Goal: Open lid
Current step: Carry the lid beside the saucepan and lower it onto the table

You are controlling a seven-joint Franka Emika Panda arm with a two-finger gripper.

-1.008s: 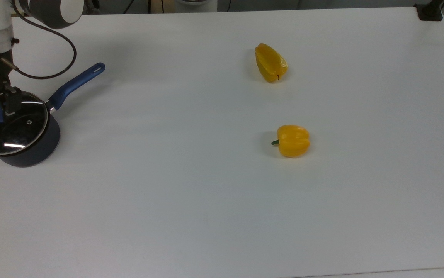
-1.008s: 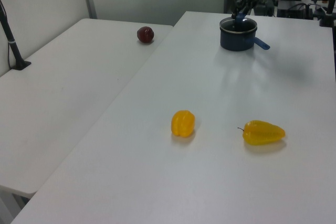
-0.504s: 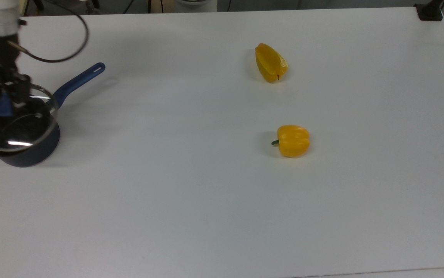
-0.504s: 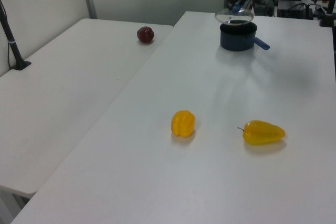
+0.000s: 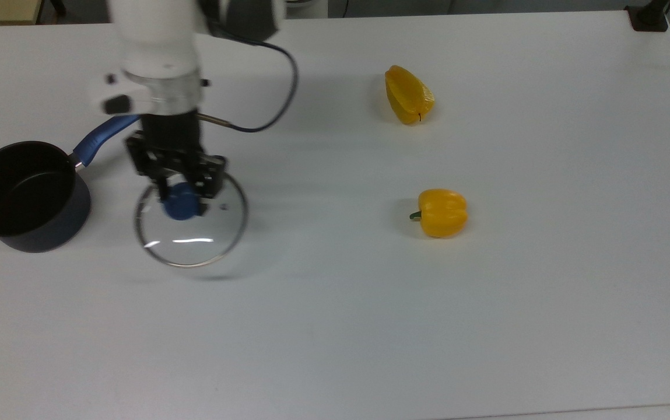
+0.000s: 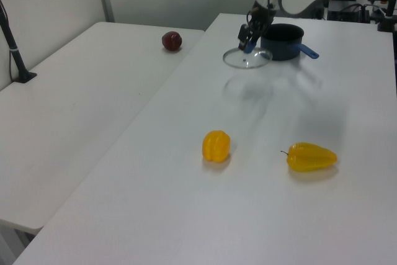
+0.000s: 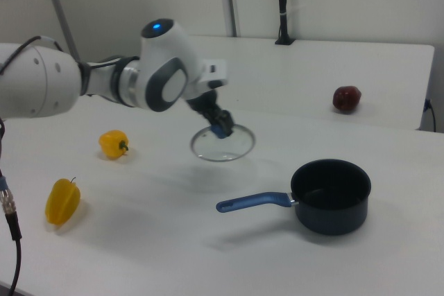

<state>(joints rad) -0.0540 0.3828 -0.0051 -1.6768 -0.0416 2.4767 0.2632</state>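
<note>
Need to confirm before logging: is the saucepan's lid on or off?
Off. The pincer holds the lid by its knob, above the table beside the open, empty saucepan.

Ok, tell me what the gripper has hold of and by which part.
The gripper holds the glass lid by its blue knob at the centre, fingers shut on either side of it. The lid hangs above the table, clear of the saucepan.

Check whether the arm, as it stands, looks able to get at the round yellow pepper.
Probably not yet: the gripper has its jaws shut on the lid by its blue knob, held above the table. The way across to the round yellow pepper looks free, but the lid must go down first.
</note>
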